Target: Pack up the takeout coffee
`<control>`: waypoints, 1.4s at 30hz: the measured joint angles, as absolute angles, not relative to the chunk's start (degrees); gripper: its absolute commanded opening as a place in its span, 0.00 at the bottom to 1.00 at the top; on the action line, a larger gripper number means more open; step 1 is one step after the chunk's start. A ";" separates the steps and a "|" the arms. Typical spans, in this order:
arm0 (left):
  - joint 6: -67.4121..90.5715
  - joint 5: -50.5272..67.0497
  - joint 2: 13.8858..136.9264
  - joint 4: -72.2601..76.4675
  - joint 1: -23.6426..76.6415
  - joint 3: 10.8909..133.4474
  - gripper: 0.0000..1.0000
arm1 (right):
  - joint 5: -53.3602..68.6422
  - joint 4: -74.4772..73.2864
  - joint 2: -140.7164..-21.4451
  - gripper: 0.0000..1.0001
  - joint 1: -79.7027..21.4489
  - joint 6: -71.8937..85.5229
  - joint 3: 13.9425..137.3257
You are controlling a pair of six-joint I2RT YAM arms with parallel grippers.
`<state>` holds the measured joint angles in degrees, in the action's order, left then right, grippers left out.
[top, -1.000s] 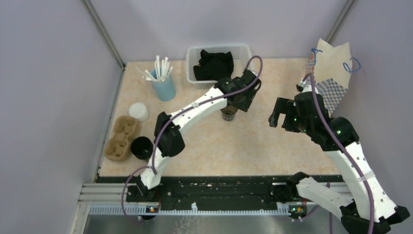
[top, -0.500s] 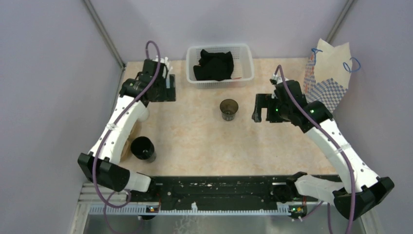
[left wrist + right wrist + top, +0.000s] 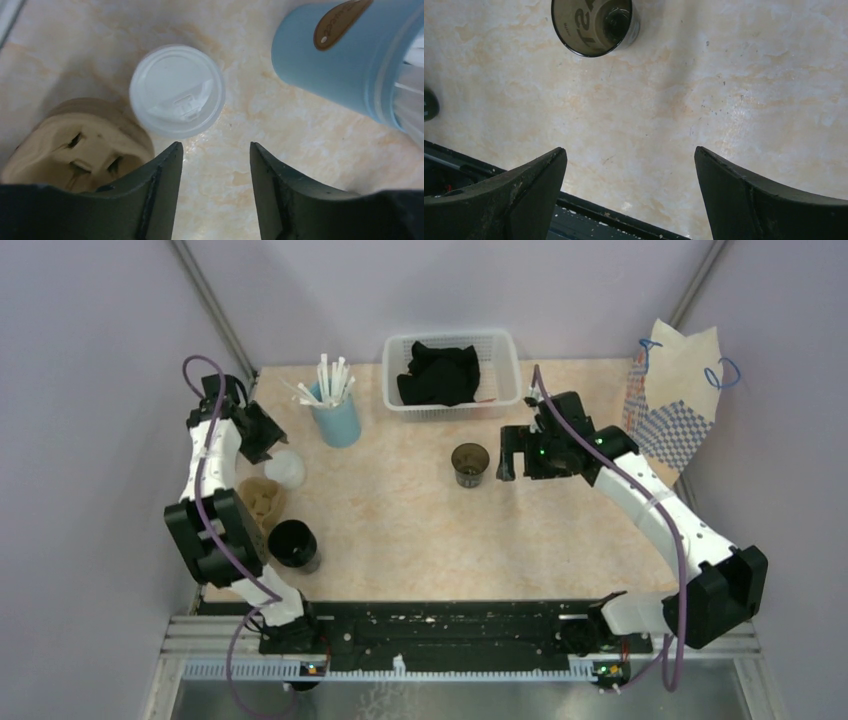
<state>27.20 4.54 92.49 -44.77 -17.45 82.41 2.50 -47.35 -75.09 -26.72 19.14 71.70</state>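
Note:
A small cup with a dark top [image 3: 470, 462] stands mid-table; the right wrist view has it at the top [image 3: 595, 25]. My right gripper [image 3: 508, 454] hovers just right of it, open and empty [image 3: 630, 150]. A loose white lid lies at the far left beside the brown pulp carrier [image 3: 262, 498], which my left arm partly hides. My left gripper [image 3: 260, 433] hangs above them, open with nothing between its fingers [image 3: 215, 147]. In the left wrist view the white lid [image 3: 176, 97] lies just beyond the fingertips and the carrier [image 3: 75, 140] at the lower left.
A blue holder with white straws [image 3: 336, 418] stands right of the left gripper, close in the left wrist view [image 3: 345, 55]. An all-black cup [image 3: 293, 544] sits near the front left. A white basket of dark cloth [image 3: 452, 370] is at the back, a paper bag [image 3: 680, 390] at the right.
My left arm has swung from the centre cup across to the far left, over the loose white lid. My right gripper has moved left towards the centre cup.

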 measured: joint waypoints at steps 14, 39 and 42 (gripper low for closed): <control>31.42 11.73 113.06 -47.20 -16.71 92.29 0.45 | 4.64 -45.41 -75.20 0.99 -22.68 17.52 71.70; 31.38 4.40 115.68 -51.13 -14.13 96.38 0.33 | 5.30 -45.36 -75.18 0.99 -22.57 16.53 71.68; 31.35 4.19 116.03 -51.22 -14.06 96.40 0.31 | 5.30 -45.36 -75.18 0.99 -22.57 16.51 71.68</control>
